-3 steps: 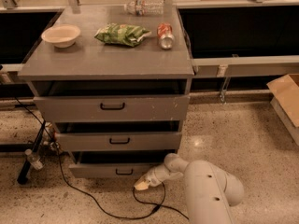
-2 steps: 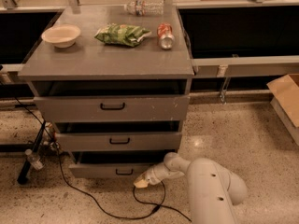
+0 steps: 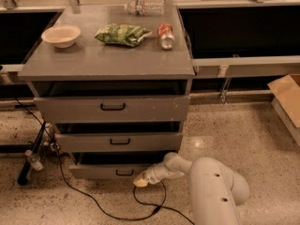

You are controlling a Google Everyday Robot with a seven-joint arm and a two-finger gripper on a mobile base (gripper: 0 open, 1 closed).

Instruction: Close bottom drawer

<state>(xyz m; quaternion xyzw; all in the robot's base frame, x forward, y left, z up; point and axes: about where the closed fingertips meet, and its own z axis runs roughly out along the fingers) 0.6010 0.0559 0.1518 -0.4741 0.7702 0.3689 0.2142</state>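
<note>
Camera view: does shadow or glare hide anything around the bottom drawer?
Camera view: warm light; the bottom drawer has its interior lost in black shadow, only its front panel lit; the gripper, at that front just right of the handle, is well lit; a mild bright patch on the floor hides nothing.

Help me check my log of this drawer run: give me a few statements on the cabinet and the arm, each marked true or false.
1. The bottom drawer stands slightly open, with a dark gap above its front. True.
2. The tool is low by the floor, at the bottom drawer's front, just right of its handle. True.
3. The bowl sits inside the top drawer. False: the bowl is on the cabinet top, near its left edge.
4. The can stands upright. False: the can lies on its side on the cabinet top.
</note>
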